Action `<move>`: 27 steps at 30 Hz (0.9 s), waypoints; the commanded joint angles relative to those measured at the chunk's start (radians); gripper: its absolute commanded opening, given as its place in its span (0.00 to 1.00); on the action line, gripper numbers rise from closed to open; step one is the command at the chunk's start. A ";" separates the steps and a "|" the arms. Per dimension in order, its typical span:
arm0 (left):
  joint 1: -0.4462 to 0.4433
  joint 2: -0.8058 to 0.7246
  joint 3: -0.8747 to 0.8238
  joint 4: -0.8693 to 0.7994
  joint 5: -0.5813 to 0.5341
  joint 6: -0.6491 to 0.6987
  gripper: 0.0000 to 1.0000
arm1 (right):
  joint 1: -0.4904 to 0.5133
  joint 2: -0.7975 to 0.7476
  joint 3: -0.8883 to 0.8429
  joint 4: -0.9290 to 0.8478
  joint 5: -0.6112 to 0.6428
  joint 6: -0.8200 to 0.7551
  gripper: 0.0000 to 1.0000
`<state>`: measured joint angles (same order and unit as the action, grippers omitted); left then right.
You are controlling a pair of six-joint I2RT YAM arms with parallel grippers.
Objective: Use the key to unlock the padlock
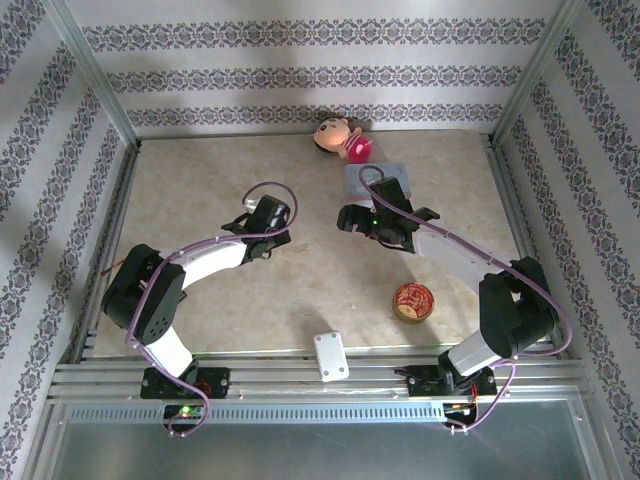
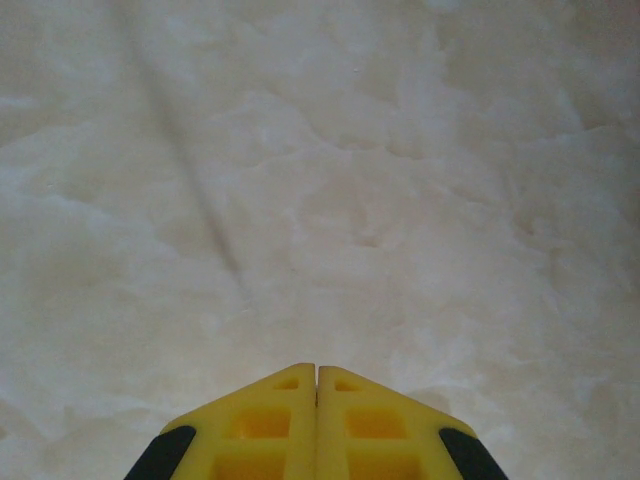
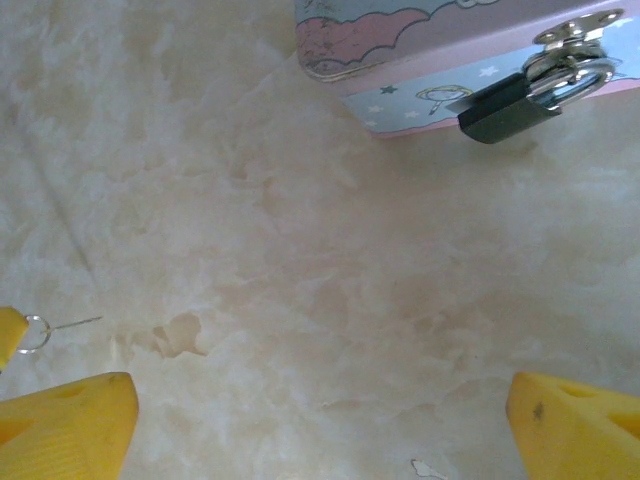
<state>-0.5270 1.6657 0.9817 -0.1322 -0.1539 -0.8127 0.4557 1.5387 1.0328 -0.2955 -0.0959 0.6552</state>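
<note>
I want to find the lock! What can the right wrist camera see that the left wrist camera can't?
Right wrist view: a small dark grey metal padlock hanging from the shiny clasp of a pastel pink-and-blue tin box, with the right gripper open wide. Left wrist view: the left gripper, its yellow fingers pressed shut. Both: the pale marbled tabletop.

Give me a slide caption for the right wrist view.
Right claw open over the marble tabletop, facing the dark padlock on the hasp of the pastel tin.
</note>
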 commanded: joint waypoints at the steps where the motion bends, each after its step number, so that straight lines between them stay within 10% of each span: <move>1: -0.021 0.001 0.034 0.034 -0.001 0.032 0.00 | -0.005 0.035 0.015 0.045 -0.125 0.055 0.86; 9: -0.034 -0.045 0.040 0.071 0.005 0.068 0.00 | 0.008 0.193 -0.065 0.507 -0.452 0.455 0.60; 27: -0.076 -0.119 0.010 0.260 0.039 0.203 0.00 | 0.060 0.455 -0.036 1.003 -0.548 0.881 0.45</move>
<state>-0.5816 1.5864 0.9993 0.0490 -0.1162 -0.6643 0.5022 1.9602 0.9897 0.5407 -0.6151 1.4136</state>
